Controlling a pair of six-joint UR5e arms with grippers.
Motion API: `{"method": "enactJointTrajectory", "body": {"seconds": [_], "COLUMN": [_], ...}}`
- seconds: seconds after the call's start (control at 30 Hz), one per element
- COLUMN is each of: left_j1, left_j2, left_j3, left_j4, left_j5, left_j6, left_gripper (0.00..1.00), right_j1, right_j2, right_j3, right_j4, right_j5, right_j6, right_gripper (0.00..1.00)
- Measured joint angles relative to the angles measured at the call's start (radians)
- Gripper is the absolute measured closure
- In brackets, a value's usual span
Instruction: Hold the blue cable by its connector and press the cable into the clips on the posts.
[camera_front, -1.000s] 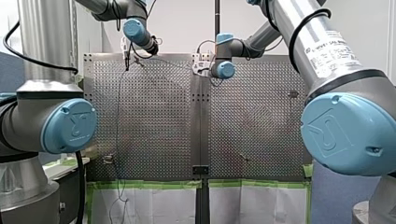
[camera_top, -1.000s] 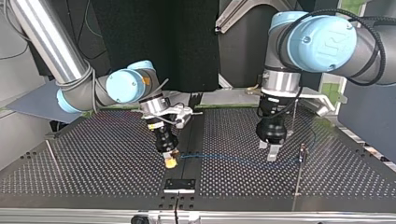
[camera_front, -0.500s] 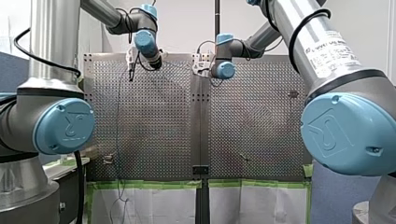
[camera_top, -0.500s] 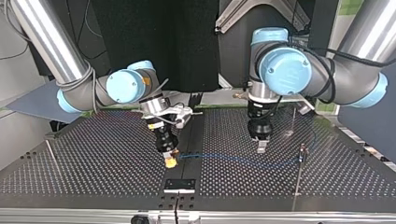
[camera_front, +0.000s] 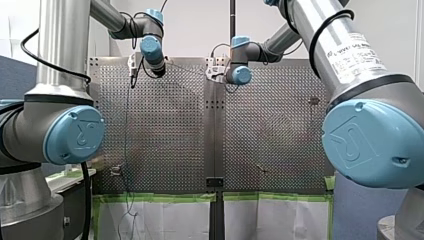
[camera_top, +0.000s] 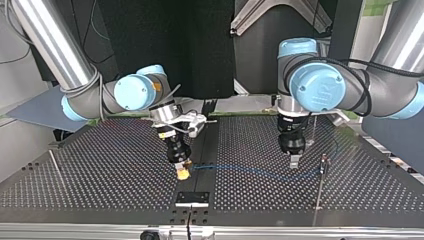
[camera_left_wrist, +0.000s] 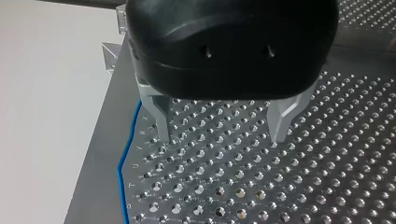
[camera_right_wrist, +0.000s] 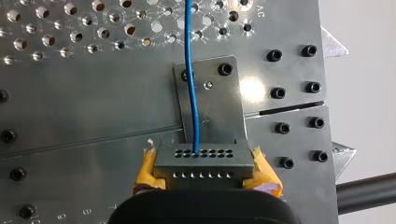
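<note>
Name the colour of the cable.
Blue cable, entering the connector; clearest in right wrist view.

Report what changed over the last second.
My left gripper swung toward the top view's left, then back to the right; its jaws are open, holding nothing. My right gripper stayed shut on the connector; the blue cable lies as before.

Shiny perforated metal table

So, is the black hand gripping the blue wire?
No: the left hand is open and empty, the blue wire lying beside it.
</note>
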Motion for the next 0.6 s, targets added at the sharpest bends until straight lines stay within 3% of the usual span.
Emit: {"method": "enactJointTrajectory", "body": {"seconds": [0.6], "left_j1": [0.002], "left_j2": [-0.009], "left_j3": [0.018], "left_j4": [0.028], "left_j5": [-0.013], "left_j6": [0.038], "left_gripper": [0.0], "right_j1": [0.0], "right_j2": [0.001], "right_j3": [0.0], "right_j4": [0.0], "right_j5": [0.0], "right_j6": [-0.001], "right_gripper": [1.0]}}
